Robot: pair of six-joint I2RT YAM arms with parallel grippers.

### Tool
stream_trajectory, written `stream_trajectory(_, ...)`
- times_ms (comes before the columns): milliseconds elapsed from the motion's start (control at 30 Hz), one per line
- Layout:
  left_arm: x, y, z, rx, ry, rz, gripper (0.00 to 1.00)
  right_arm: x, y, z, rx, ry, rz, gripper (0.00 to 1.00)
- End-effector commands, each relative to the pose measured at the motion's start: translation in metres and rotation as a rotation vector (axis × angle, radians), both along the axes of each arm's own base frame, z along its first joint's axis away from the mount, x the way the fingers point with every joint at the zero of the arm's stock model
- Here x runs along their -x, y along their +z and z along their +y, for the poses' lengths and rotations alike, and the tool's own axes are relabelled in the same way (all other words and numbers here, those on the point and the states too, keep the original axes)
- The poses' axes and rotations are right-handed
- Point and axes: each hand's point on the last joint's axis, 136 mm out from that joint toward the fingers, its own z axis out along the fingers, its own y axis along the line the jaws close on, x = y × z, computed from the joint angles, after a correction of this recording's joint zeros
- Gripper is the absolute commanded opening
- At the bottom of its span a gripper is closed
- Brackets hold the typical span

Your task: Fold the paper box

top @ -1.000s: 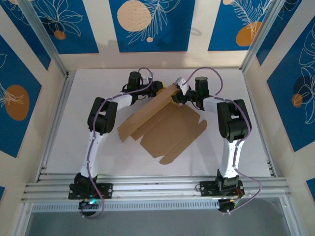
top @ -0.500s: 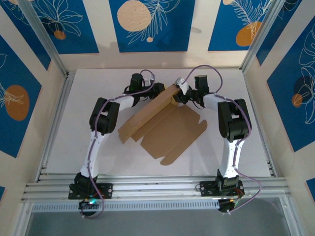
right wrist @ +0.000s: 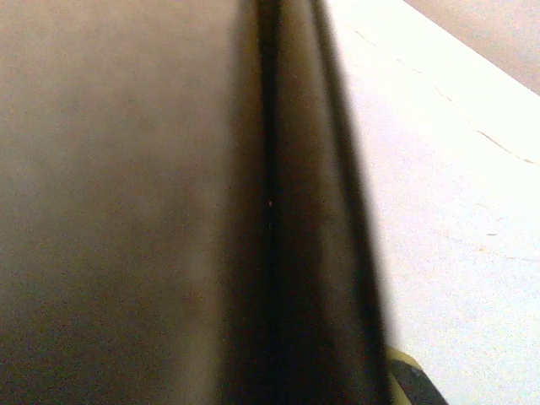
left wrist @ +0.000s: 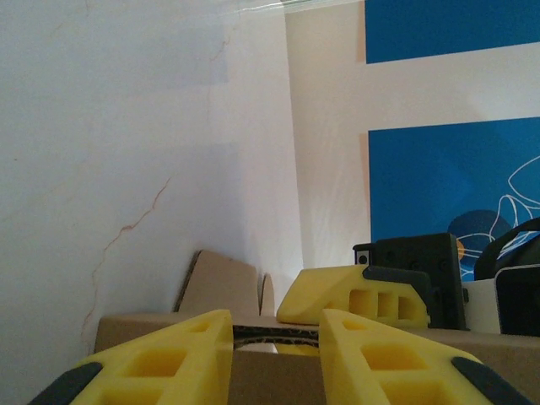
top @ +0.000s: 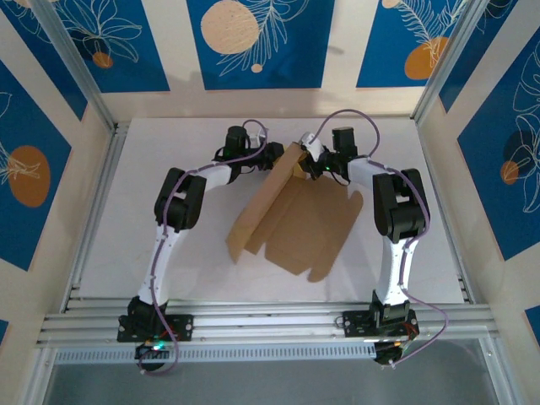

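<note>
Locate the paper box (top: 308,228) on the table (top: 169,143), between the two arms and right of centre. Its main sheet lies flat. Its raised panel (top: 263,207) stands tilted along the sheet's left edge and runs from near left to far right. The left tool (top: 280,155) sits at the far end of this panel, on its left side. The right tool (top: 310,164) sits just beside it, on the right side of the same end. In the left wrist view, a finger (left wrist: 346,297) of the right tool lies just behind the panel's edge.
</note>
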Motion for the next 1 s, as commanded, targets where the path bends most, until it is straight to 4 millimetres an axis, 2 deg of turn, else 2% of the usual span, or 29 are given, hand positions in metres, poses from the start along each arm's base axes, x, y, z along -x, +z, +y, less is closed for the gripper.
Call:
stream_trajectory(0, 0.006, 0.008, -0.012, 0.036, -0.031, -0.036, 0.32, -0.004, -0.018, -0.001, 0.050, -0.046, 0.035, 0.00)
stream_trajectory(200, 0.009, 0.010, -0.016, 0.056, -0.028, -0.029, 0.32, -0.015, -0.022, -0.004, 0.135, -0.167, -0.033, 0.00)
stream_trajectory(433, 0.008, 0.014, -0.019, 0.086, -0.014, -0.014, 0.32, -0.035, -0.009, -0.015, 0.171, -0.373, -0.108, 0.00)
stream_trajectory(700, 0.009, 0.019, -0.025, 0.113, -0.014, -0.006, 0.32, -0.037, -0.006, -0.001, 0.229, -0.376, -0.155, 0.00)
stream_trajectory(967, 0.016, 0.032, -0.034, 0.187, -0.032, 0.012, 0.32, -0.044, 0.016, -0.002, 0.185, -0.424, -0.162, 0.00)
